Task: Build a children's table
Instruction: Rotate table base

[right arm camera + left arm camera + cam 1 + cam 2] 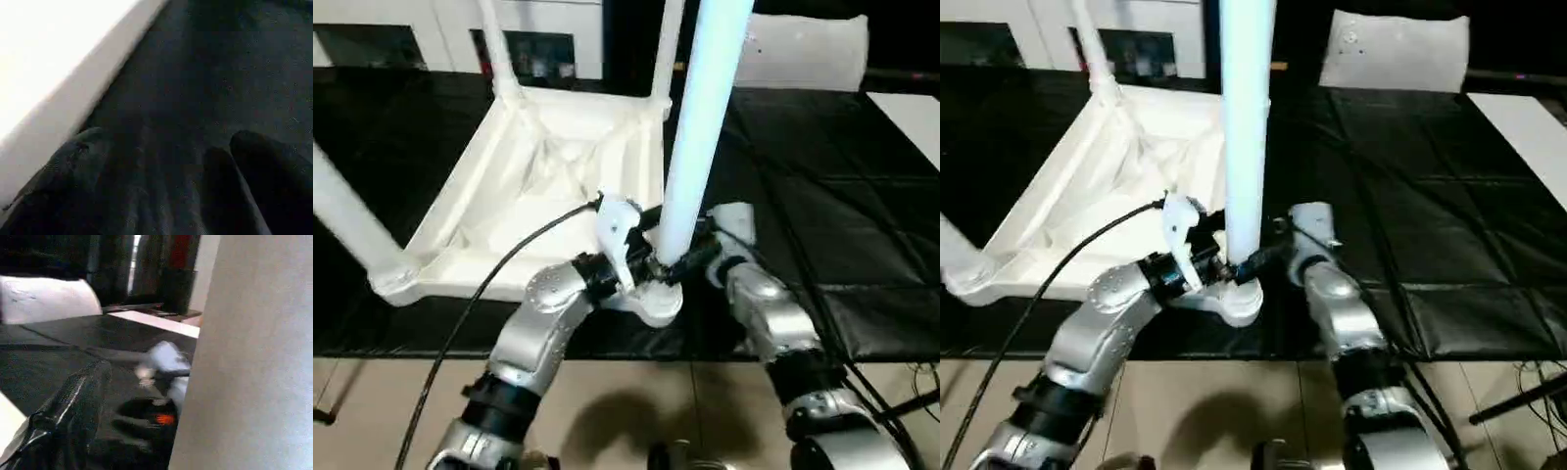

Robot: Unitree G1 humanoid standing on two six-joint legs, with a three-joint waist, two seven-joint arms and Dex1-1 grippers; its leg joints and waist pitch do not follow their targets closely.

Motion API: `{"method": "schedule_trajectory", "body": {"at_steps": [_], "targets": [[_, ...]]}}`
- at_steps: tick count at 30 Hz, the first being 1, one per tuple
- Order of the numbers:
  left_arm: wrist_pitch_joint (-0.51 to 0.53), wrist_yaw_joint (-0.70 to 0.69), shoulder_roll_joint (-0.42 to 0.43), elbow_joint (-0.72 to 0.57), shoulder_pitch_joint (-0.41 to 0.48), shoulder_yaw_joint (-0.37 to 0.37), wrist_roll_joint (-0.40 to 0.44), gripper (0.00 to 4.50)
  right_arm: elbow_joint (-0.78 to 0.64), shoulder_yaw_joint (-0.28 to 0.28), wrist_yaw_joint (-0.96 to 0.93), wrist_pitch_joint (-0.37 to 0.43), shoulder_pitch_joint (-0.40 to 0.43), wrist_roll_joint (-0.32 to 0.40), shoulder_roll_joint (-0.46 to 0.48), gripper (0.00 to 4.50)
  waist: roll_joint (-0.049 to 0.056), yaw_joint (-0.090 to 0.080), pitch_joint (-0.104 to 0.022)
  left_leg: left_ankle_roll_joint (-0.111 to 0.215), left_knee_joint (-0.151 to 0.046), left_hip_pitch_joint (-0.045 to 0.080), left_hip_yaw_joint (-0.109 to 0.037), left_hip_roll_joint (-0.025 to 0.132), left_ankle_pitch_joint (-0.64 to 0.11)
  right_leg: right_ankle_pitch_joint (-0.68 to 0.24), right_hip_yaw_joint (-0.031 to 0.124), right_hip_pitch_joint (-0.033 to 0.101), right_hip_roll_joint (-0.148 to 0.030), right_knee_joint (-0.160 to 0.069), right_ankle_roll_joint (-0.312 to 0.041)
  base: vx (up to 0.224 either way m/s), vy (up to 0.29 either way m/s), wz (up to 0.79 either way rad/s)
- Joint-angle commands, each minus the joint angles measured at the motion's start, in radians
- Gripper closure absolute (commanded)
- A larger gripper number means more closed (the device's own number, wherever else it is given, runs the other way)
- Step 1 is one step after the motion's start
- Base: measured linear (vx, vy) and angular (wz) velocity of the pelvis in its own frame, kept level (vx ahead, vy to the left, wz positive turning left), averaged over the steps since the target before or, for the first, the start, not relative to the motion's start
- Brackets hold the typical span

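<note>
the two head views look forward and down from just above the silver forearms, a small step apart, sharing the upturned children's table [548, 166] on the black mat [842, 196]. the left wrist view sits very close beside the upright leg [254, 362], facing across the mat. the right wrist view looks low along the mat, close beside a white table part [54, 73].

The white top [548, 186] lies upside down on a black mat, its X-ribbed underside facing up. Legs stand in the sockets at 11 [494, 39], 1 [668, 44] and 8 o'clock [347, 220]. The fourth leg [700, 127] rises nearly upright from the near socket [651, 299] at 5 o'clock.
</note>
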Motion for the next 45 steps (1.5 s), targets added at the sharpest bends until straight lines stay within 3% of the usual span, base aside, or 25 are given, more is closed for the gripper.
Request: {"method": "schedule_trajectory", "body": {"at_steps": [1, 4, 5, 6, 8, 11, 13, 17, 20, 21, 22, 25, 28, 31, 32, 33, 35, 36, 37, 39, 40, 41, 42, 43, 45], "targets": [[-0.034, 0.056, -0.003, 0.077, -0.012, 0.061, 0.026, 0.06, -0.051, -0.043, -0.016, 0.004, 0.039, 0.02, -0.017, 0.0, 0.008, 0.006, -0.071, 0.027, -0.064, 0.008, -0.005, 0.011, -0.186, -0.177, 0.04, 0.056, -0.052, -0.074, -0.187, 0.0, 0.0, 0.0], [-0.064, 0.072, -0.025, 0.102, -0.005, 0.077, 0.02, 0.06, -0.144, -0.062, -0.01, 0.02, 0.103, 0.03, -0.038, 0.0, 0.016, 0.009, -0.07, 0.014, -0.066, 0.008, -0.009, 0.008, -0.229, -0.293, 0.038, 0.057, -0.053, -0.087, -0.146, 0.0, 0.0, 0.0], [-0.057, 0.062, -0.033, 0.083, 0.012, 0.073, 0.007, 0.06, -0.182, -0.066, -0.005, 0.028, 0.123, 0.032, -0.043, 0.0, 0.011, 0.006, -0.07, 0.014, -0.065, 0.006, -0.009, 0.008, -0.226, -0.293, 0.038, 0.059, -0.052, -0.087, -0.142, 0.0, 0.0, 0.0], [-0.051, 0.05, -0.036, 0.052, 0.036, 0.061, 0.001, 0.06, -0.224, -0.067, 0.004, 0.037, 0.143, 0.037, -0.047, 0.0, 0.016, 0.01, -0.071, 0.015, -0.066, 0.005, -0.01, 0.008, -0.228, -0.307, 0.037, 0.058, -0.052, -0.087, -0.138, 0.0, 0.0, 0.0], [-0.037, 0.039, -0.035, 0.012, 0.065, 0.047, -0.005, 0.06, -0.269, -0.067, 0.015, 0.047, 0.164, 0.04, -0.054, 0.0, 0.014, 0.008, -0.073, 0.022, -0.066, 0.002, -0.011, 0.01, -0.225, -0.313, 0.037, 0.058, -0.053, -0.088, -0.134, 0.0, 0.0, 0.0], [0.0, 0.049, -0.01, -0.13, 0.183, 0.013, -0.009, 0.06, -0.446, -0.061, 0.06, 0.1, 0.24, 0.063, -0.086, 0.0, 0.019, 0.01, -0.073, 0.035, -0.068, 0.0, -0.011, 0.018, -0.214, -0.267, 0.039, 0.053, -0.051, -0.084, -0.145, 0.0, 0.0, 0.0], [0.018, 0.075, 0.001, -0.177, 0.23, 0.017, -0.007, 0.06, -0.521, -0.058, 0.072, 0.131, 0.272, 0.083, -0.091, 0.0, 0.026, 0.01, -0.072, 0.032, -0.069, 0.004, -0.011, 0.017, -0.242, -0.29, 0.038, 0.052, -0.049, -0.085, -0.143, 0.0, 0.0, 0.0], [0.078, 0.137, 0.022, -0.31, 0.356, 0.068, -0.032, 0.06, -0.687, -0.029, 0.101, 0.202, 0.356, 0.128, -0.102, 0.0, 0.024, 0.008, -0.066, 0.026, -0.075, 0.002, -0.013, 0.018, -0.279, -0.364, 0.036, 0.047, -0.048, -0.093, -0.113, 0.0, 0.0, 0.0], [0.103, 0.159, 0.049, -0.41, 0.455, 0.114, -0.039, 0.06, -0.787, -0.008, 0.103, 0.243, 0.424, 0.148, -0.1, 0.0, 0.016, 0.005, -0.064, 0.02, -0.075, 0.0, -0.014, 0.015, -0.302, -0.449, 0.036, 0.039, -0.046, -0.104, -0.067, 0.0, 0.0, 0.0], [0.112, 0.165, 0.056, -0.437, 0.479, 0.124, -0.04, 0.06, -0.814, -0.005, 0.105, 0.255, 0.44, 0.152, -0.098, 0.0, 0.021, 0.005, -0.063, 0.018, -0.075, 0.004, -0.015, 0.014, -0.317, -0.484, 0.036, 0.034, -0.047, -0.108, -0.05, 0.0, 0.0, 0.0], [0.115, 0.176, 0.063, -0.466, 0.513, 0.145, -0.042, 0.06, -0.841, -0.001, 0.109, 0.263, 0.462, 0.16, -0.097, 0.0, 0.011, 0.003, -0.063, 0.018, -0.073, 0.004, -0.014, 0.013, -0.324, -0.508, 0.035, 0.031, -0.044, -0.112, -0.033, 0.0, 0.0, 0.0], [0.113, 0.248, 0.065, -0.532, 0.602, 0.224, -0.024, 0.06, -0.937, 0.003, 0.106, 0.275, 0.521, 0.171, -0.089, 0.0, 0.01, 0.003, -0.058, 0.014, -0.074, 0.003, -0.016, 0.012, -0.346, -0.552, 0.033, 0.023, -0.042, -0.117, 0.002, 0.0, 0.0, 0.0], [0.152, 0.343, 0.058, -0.55, 0.625, 0.275, 0.019, 0.06, -0.995, 0.028, 0.117, 0.241, 0.557, 0.145, -0.102, 0.0, 0.009, -0.001, -0.058, 0.005, -0.071, 0.005, -0.019, 0.008, -0.368, -0.606, 0.03, 0.017, -0.039, -0.123, 0.045, 0.0, 0.0, 0.0], [0.159, 0.442, 0.043, -0.565, 0.627, 0.33, 0.065, 0.06, -1.049, 0.068, 0.108, 0.265, 0.601, 0.124, -0.106, 0.0, 0.011, 0.001, -0.057, 0.002, -0.072, 0.006, -0.024, 0.004, -0.382, -0.639, 0.026, 0.013, -0.04, -0.133, 0.073, 0.0, 0.0, 0.0], [0.159, 0.442, 0.043, -0.565, 0.627, 0.33, 0.065, 0.06, -1.049, 0.068, 0.107, 0.265, 0.602, 0.124, -0.106, 0.0, 0.012, 0.0, -0.056, 0.001, -0.074, 0.005, -0.026, 0.004, -0.388, -0.641, 0.025, 0.013, -0.039, -0.135, 0.076, 0.0, 0.0, 0.0], [0.166, 0.46, 0.045, -0.586, 0.623, 0.34, 0.071, 0.06, -1.062, 0.084, 0.114, 0.317, 0.607, 0.132, -0.116, 0.0, 0.012, 0.0, -0.058, 0.0, -0.074, 0.006, -0.027, 0.004, -0.392, -0.64, 0.024, 0.014, -0.04, -0.136, 0.077, 0.0, 0.0, 0.0], [0.192, 0.471, 0.042, -0.617, 0.611, 0.341, 0.06, 0.06, -1.069, 0.103, 0.149, 0.353, 0.607, 0.158, -0.128, 0.0, 0.014, 0.002, -0.064, -0.003, -0.083, 0.006, -0.036, 0.012, -0.393, -0.557, 0.023, 0.023, -0.04, -0.128, 0.052, 0.0, 0.0, 0.0], [0.196, 0.474, 0.043, -0.622, 0.608, 0.341, 0.06, 0.06, -1.07, 0.107, 0.158, 0.348, 0.608, 0.162, -0.128, 0.0, 0.013, 0.002, -0.064, -0.009, -0.084, 0.013, -0.036, 0.013, -0.435, -0.557, 0.022, 0.023, -0.04, -0.125, 0.044, 0.0, 0.0, 0.0], [0.199, 0.476, 0.044, -0.627, 0.604, 0.34, 0.063, 0.06, -1.073, 0.111, 0.168, 0.341, 0.609, 0.168, -0.128, 0.0, 0.012, 0.0, -0.059, -0.014, -0.085, 0.027, -0.038, 0.012, -0.508, -0.623, 0.017, 0.018, -0.039, -0.133, 0.05, 0.0, 0.0, 0.0], [0.209, 0.481, 0.046, -0.63, 0.603, 0.335, 0.069, 0.06, -1.073, 0.113, 0.165, 0.331, 0.61, 0.167, -0.125, 0.0, 0.009, -0.003, -0.056, -0.017, -0.085, 0.041, -0.041, 0.01, -0.565, -0.679, 0.009, 0.019, -0.038, -0.141, 0.054, 0.0, 0.0, 0.0], [0.206, 0.476, 0.052, -0.627, 0.606, 0.326, 0.082, 0.06, -1.064, 0.116, 0.169, 0.305, 0.612, 0.159, -0.124, 0.0, 0.014, -0.009, -0.047, -0.013, -0.079, 0.072, -0.042, 0.007, -0.641, -0.758, -0.01, 0.013, -0.03, -0.163, 0.053, 0.0, 0.0, 0.0], [0.204, 0.475, 0.054, -0.627, 0.608, 0.32, 0.089, 0.06, -1.061, 0.121, 0.173, 0.296, 0.613, 0.153, -0.129, 0.0, 0.016, -0.015, -0.04, -0.01, -0.079, 0.085, -0.045, 0.007, -0.676, -0.779, -0.026, 0.013, -0.025, -0.171, 0.053, 0.0, 0.0, 0.0], [0.203, 0.476, 0.054, -0.628, 0.608, 0.317, 0.093, 0.06, -1.059, 0.125, 0.177, 0.29, 0.613, 0.149, -0.132, 0.0, 0.022, -0.018, -0.035, -0.004, -0.085, 0.091, -0.049, 0.011, -0.705, -0.764, -0.042, 0.026, -0.025, -0.177, 0.046, 0.0, 0.0, 0.0], [0.207, 0.48, 0.053, -0.635, 0.608, 0.308, 0.098, 0.06, -1.055, 0.132, 0.184, 0.288, 0.615, 0.146, -0.133, 0.0, 0.024, -0.026, -0.035, -0.004, -0.091, 0.089, -0.057, 0.016, -0.719, -0.728, -0.053, 0.048, -0.031, -0.173, 0.038, 0.0, 0.0, 0.0], [0.213, 0.483, 0.053, -0.641, 0.606, 0.303, 0.099, 0.06, -1.053, 0.135, 0.185, 0.294, 0.615, 0.151, -0.13, 0.0, 0.024, -0.031, -0.032, -0.003, -0.097, 0.088, -0.06, 0.019, -0.74, -0.72, -0.057, 0.059, -0.036, -0.172, 0.031, 0.03, 0.008, -0.03]]}}
